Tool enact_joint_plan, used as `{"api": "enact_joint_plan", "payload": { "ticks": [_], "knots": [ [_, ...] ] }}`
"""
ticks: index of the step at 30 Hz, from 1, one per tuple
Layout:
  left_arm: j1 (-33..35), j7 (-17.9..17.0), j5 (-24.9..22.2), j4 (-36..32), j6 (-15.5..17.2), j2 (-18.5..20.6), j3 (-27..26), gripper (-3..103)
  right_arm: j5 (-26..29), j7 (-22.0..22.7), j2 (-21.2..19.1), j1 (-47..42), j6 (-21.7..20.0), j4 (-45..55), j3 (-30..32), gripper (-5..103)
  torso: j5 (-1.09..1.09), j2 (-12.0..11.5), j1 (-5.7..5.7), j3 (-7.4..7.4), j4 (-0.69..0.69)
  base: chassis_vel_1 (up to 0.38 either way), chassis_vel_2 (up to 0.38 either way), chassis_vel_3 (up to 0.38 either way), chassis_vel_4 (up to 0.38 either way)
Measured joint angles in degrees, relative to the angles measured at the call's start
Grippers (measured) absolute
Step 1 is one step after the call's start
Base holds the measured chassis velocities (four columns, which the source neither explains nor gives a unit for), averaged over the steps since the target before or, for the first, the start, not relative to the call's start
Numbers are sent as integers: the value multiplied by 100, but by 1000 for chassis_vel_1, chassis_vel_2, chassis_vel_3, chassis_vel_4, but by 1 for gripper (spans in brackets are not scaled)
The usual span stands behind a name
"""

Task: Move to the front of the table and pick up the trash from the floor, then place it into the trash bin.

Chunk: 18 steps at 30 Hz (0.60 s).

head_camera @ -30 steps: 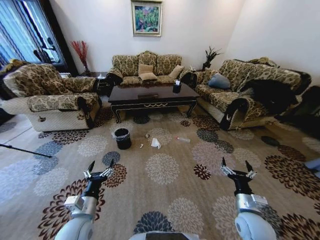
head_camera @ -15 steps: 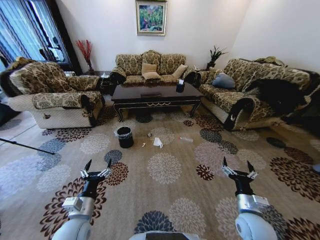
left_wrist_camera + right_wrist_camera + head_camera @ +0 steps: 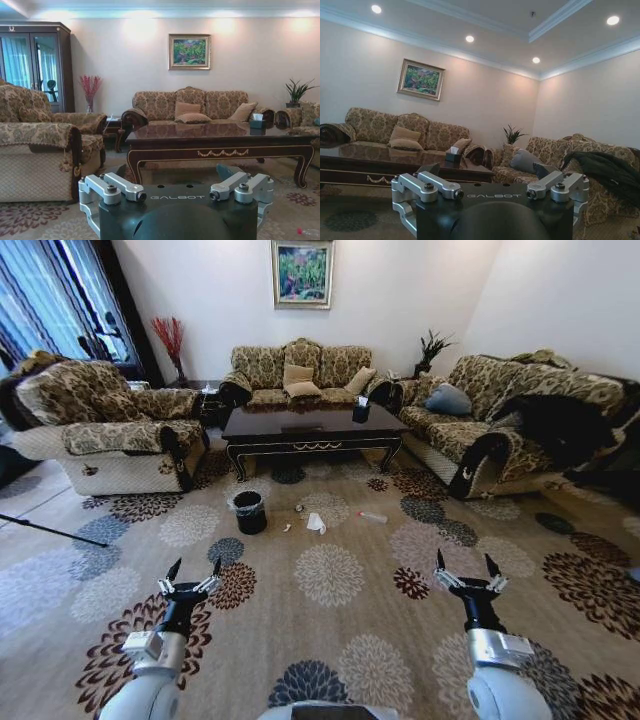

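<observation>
In front of the dark bench (image 3: 310,428), the trash (image 3: 315,524) lies on the carpet just beside the black trash bin (image 3: 248,512), while the left end effector (image 3: 193,577) and right end effector (image 3: 463,571), both marked GALBOT, hover open well short of it.

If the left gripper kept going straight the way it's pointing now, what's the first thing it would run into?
Probably the table: the left gripper, fingers open, points level at its gold-trimmed apron, with bare carpet between. Depth is unclear; the trash bin sits below that line.
</observation>
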Motion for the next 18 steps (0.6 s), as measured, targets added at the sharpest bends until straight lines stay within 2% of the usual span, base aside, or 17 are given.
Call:
{"api": "enact_joint_plan", "payload": {
  "ticks": [4,8,9,12,15,18],
  "knots": [
    [6,29,-50,-173,92,29,-55,100,25,17,-31,-59,-43,135,64,100,0,-85,-37,-47,0,0,0,0,0],
    [-36,70,-186,-445,338,226,-63,100,618,307,-238,-260,-445,617,158,100,0,-224,-95,-130,0,0,0,0,0],
    [-36,70,-186,-445,338,226,-63,100,618,307,-238,-260,-445,617,158,100,0,-224,-95,-130,0,0,0,0,0],
    [-125,76,-195,-432,443,683,28,100,789,366,-614,-335,-512,699,352,100,0,-319,-135,-181,-1,0,0,0,0],
    [-139,80,-306,-395,508,1221,28,100,786,437,-1153,-368,-511,578,475,100,0,-418,-178,-238,0,0,0,0,0],
    [-119,78,-381,-377,517,1395,-22,100,740,450,-1374,-360,-499,475,495,100,0,-472,-202,-268,1,0,0,0,0]
  ]
}}
